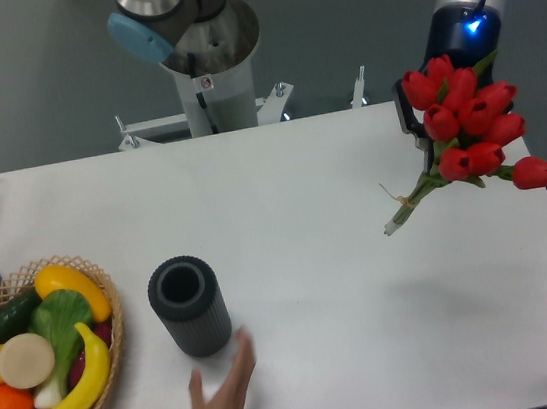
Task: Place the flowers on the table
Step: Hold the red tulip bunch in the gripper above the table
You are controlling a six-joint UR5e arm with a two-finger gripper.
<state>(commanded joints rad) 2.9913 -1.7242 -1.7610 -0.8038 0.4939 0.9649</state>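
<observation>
Hand (223, 398) at near edge | claw (423, 129) grips flowers (467, 128) above table (361, 253) | step: carrying | next: lower, release

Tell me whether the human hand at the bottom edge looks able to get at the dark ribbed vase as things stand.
Probably yes. The hand lies open on the table just below and to the right of the vase, with nothing between them. The fruit basket sits off to the left, and the gripper with the flowers is far right.
</observation>
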